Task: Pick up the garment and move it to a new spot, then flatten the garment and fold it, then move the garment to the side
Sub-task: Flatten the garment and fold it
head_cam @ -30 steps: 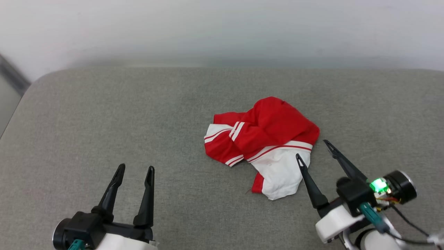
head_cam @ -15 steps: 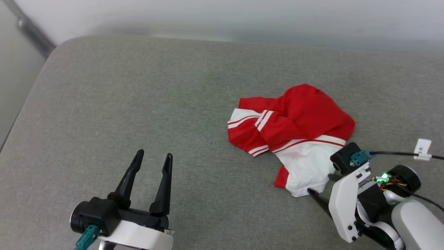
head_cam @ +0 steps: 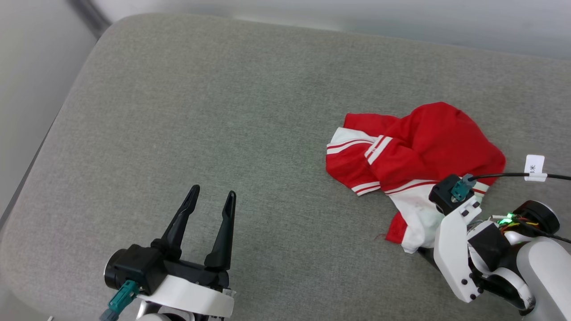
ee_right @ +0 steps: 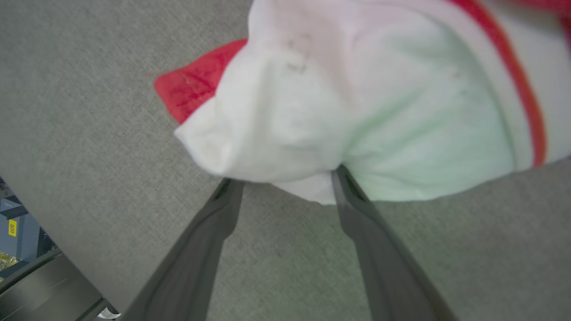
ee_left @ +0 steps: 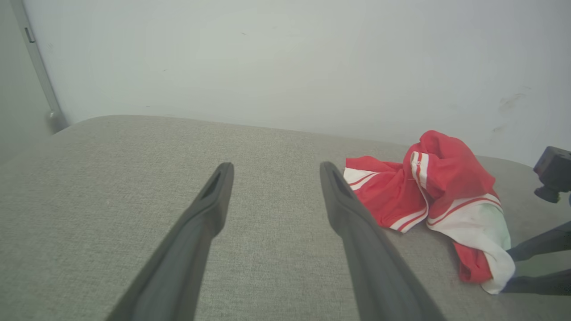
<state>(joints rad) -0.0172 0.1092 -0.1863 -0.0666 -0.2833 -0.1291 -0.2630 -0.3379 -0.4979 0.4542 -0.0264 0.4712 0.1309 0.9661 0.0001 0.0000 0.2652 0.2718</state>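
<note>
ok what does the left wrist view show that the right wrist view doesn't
Left wrist view: the whole crumpled garment, the wall behind it, and the open left gripper over bare cushion. Right wrist view: a close look at the open right gripper, its tips at the edge of the garment's white fold. Shared: the garment's white end, some red cloth beside it, and the grey cushion.

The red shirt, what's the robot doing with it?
The robot is going for the crumpled red-and-white shirt lying on the grey cushion. Its right arm has its jaws wide open, tips right at the shirt's white edge, but nothing is pinched yet. The left arm hovers off to the side over bare cushion, jaws open too, holding nothing.
</note>
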